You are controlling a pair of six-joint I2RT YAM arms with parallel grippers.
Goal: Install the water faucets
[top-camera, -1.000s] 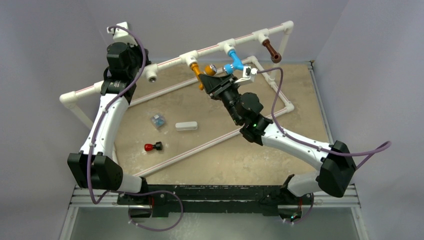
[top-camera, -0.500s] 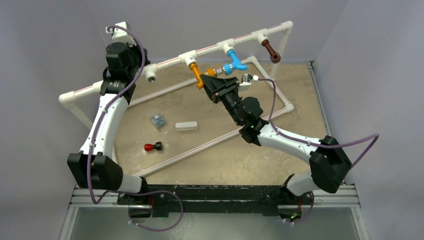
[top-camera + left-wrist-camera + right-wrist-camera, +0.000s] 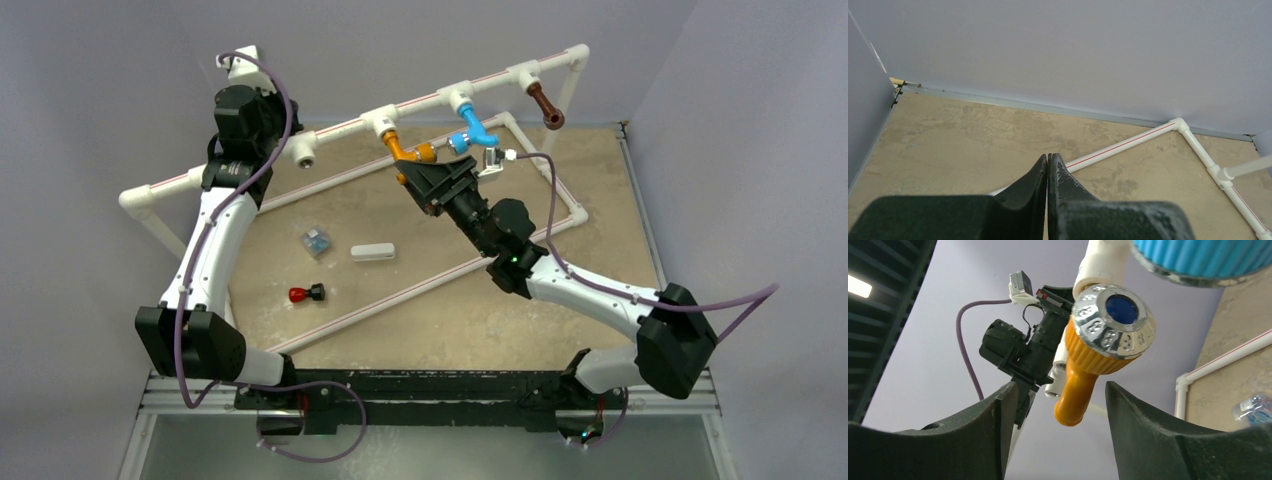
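Both right jaws spread, orange faucet between, untouched

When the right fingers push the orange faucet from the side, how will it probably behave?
Probably stiff: the orange faucet looks like thick moulded plastic. It may swivel rather than drop, since it hangs fixed in the white tee. Its smooth body could slip; the bumpy silver knob should grip better.

We are holding the left gripper closed, forearm reaching toward 12 o'clock; the right gripper we are holding parted, forearm pointing toward 10 o'clock.
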